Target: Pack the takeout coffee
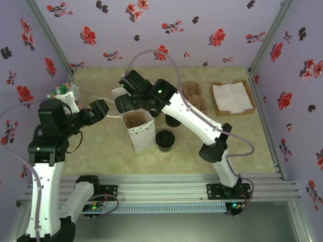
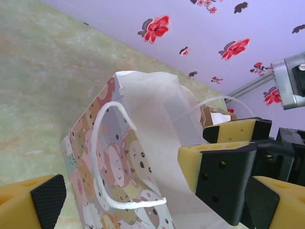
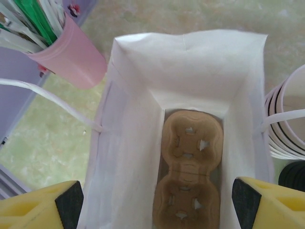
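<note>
One overview from on high, two close wrist views of the paper bag (image 1: pixel 140 132).

The top camera looks down from above and behind the arm bases over the whole table (image 1: pixel 106 151). The left wrist camera faces the bag's side at close range, and the right looks straight down into its mouth. All three views share the bag.

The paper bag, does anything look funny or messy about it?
Nothing stands out. The bag stands upright and open, the cup carrier lies flat at its bottom, and black lids stand stacked beside it. No spill shows.
</note>
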Controlling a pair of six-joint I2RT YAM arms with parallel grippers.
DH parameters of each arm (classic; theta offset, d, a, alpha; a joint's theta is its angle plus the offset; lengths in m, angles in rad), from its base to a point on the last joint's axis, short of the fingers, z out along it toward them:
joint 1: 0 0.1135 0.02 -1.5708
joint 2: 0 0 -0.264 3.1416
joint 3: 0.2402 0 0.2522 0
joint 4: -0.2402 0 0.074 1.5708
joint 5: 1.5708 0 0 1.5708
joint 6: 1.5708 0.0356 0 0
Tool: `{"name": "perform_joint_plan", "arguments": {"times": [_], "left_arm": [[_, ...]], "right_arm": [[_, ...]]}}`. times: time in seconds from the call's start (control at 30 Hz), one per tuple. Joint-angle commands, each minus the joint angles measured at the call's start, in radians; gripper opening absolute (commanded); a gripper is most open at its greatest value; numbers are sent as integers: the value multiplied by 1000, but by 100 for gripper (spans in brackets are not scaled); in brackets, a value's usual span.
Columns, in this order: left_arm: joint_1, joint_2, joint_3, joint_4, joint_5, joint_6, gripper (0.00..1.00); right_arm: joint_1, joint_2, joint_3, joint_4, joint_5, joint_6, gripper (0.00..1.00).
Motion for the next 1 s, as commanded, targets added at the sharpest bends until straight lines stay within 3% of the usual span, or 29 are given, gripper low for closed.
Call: {"name": "perform_joint_plan", "arguments": {"times": [0.0,0.5,0.97], "left_arm": [[7,-11,59,-25,-10,50,99],[7,-37,153,-112,-16,73,100],[7,-61,156,-274,-15,98,100]], "right_arm": [[-3,-72,-27,64,-2,-26,84],[-4,-339,-281,227,-6,-72,99],[-3,-729,-787,382,158,-46,99]]}}
